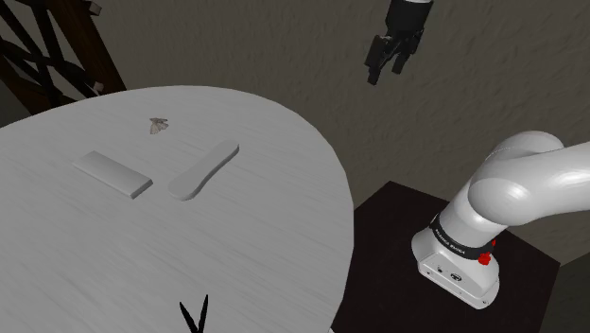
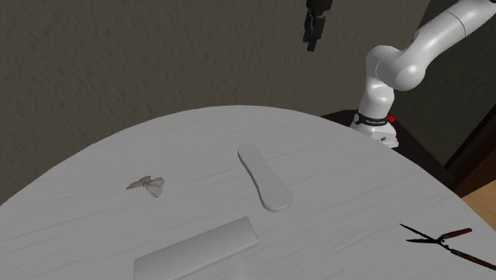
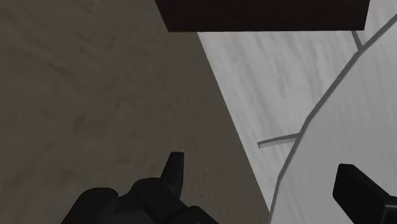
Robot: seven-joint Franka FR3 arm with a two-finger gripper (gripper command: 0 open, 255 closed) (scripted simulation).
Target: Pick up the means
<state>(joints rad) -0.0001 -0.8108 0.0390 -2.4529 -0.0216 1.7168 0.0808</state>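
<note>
Gripper (image 1: pixel 386 59) spread, hanging high outside the table (image 1: pixel 284 246) rim, nothing between its fingers.

"Means" names nothing plainly; my best guess is the rounded grey strip (image 1: pixel 204 170), lying flat mid-table. It is well apart from the gripper, inward from the rim and far below. Its long axis runs roughly toward the gripper's side of the table, so the fingers likely need to close across its width. A flat grey bar (image 1: pixel 112 174) lies beside it and black shears (image 2: pixel 443 239) near the table rim.
</note>
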